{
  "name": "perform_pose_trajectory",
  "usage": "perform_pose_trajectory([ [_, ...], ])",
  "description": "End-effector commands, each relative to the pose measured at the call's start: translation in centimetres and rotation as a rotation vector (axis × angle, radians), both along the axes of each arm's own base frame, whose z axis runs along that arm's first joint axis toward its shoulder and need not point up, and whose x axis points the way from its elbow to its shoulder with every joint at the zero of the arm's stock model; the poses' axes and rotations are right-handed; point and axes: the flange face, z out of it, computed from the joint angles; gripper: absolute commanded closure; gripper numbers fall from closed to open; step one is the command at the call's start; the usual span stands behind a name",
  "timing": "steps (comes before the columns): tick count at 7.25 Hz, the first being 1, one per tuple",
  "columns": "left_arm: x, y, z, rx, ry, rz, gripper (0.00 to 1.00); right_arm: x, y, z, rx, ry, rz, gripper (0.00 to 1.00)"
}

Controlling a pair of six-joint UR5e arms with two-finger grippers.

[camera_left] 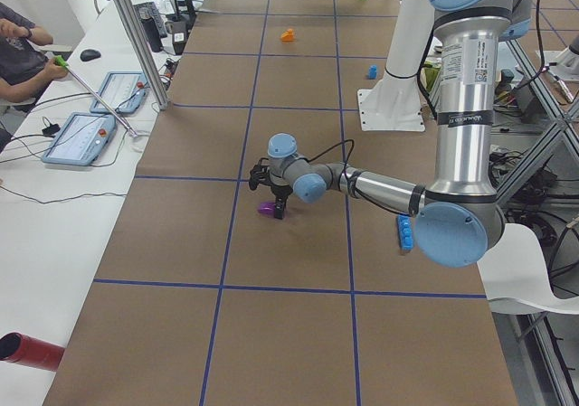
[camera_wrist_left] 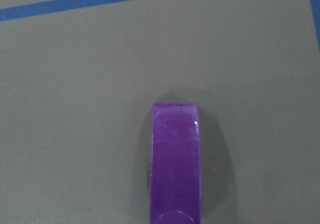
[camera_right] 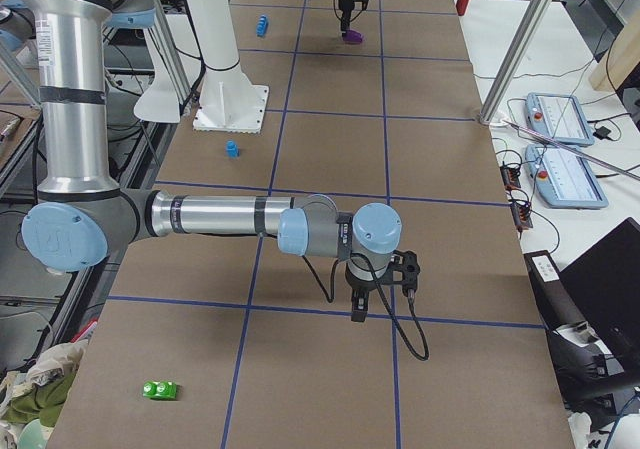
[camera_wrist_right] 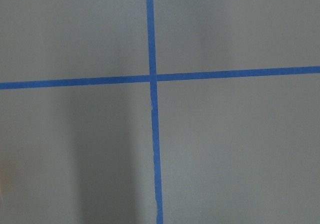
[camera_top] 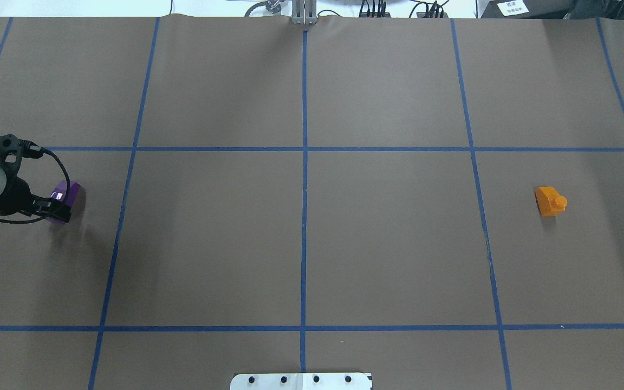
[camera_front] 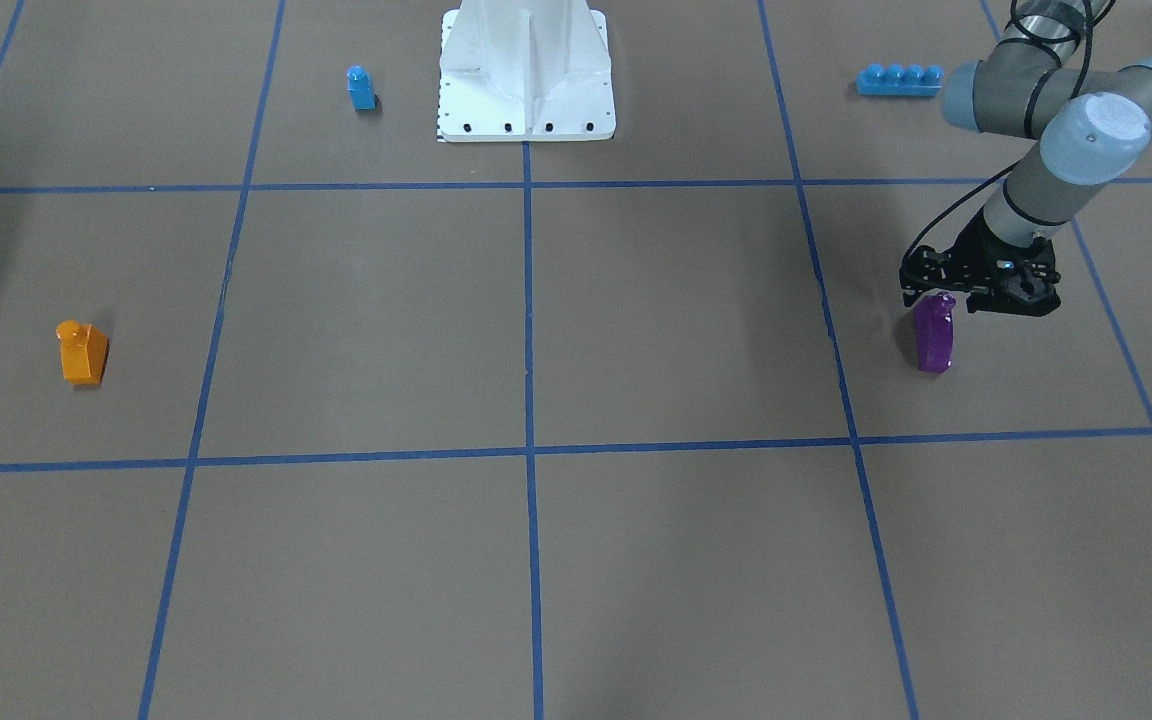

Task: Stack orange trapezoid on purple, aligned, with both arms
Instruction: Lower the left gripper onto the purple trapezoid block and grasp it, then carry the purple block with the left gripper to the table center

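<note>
The purple block (camera_front: 934,340) stands on the brown table on my left side, also in the overhead view (camera_top: 71,190) and filling the left wrist view (camera_wrist_left: 175,159), stud at the bottom edge. My left gripper (camera_front: 939,298) points down with its tips at the block's stud end; I cannot tell if the fingers are closed on it. The orange trapezoid (camera_front: 84,355) stands alone far off on my right side (camera_top: 549,201). My right gripper (camera_right: 378,304) shows only in the exterior right view, hanging over a tape crossing; I cannot tell its state.
A small blue one-stud block (camera_front: 361,88) and a long blue four-stud brick (camera_front: 898,80) sit near the white robot base (camera_front: 526,70). A green block (camera_right: 160,390) lies at the table's right end. Tablets (camera_left: 86,139) and an operator are beside the table.
</note>
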Motion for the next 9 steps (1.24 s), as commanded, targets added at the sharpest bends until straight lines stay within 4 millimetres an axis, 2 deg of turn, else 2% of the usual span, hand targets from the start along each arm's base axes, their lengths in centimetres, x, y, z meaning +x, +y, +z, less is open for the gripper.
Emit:
perform_pose_trajectory([
  [1,0.0,0.0,0.3,-0.003,-0.005,0.001,0.84,0.0,0.0,0.0,0.000,0.000,0.000,0.00],
  [2,-0.1,0.0,-0.8,0.013,0.010,-0.001,1.00,0.0,0.0,-0.1,0.003,0.000,0.000,0.00],
  [3,-0.4,0.1,-2.7,0.038,0.032,-0.004,1.00,0.0,0.0,-0.1,0.003,0.000,0.000,0.00],
  [4,-0.9,0.4,-5.6,0.076,0.066,-0.007,1.00,0.0,-0.1,-0.2,0.006,0.000,-0.001,0.00],
  [5,-1.2,0.2,-6.7,0.092,0.080,-0.015,1.00,0.0,-0.3,-0.4,0.010,0.000,-0.002,0.00],
  [6,0.2,-1.1,-9.6,0.131,0.114,-0.010,1.00,-0.1,-0.2,-0.8,0.018,-0.005,-0.002,0.00],
  [7,2.8,-3.1,-14.3,0.158,0.119,0.013,1.00,0.0,-0.2,-1.3,0.029,-0.009,-0.002,0.00],
  [8,6.7,-5.0,-20.9,0.312,0.071,0.071,1.00,-0.2,-0.5,-3.0,0.064,-0.013,-0.005,0.00],
  [9,11.4,-5.0,-26.5,0.328,0.013,0.114,1.00,-0.2,-0.4,-3.0,0.061,-0.015,-0.004,0.00],
])
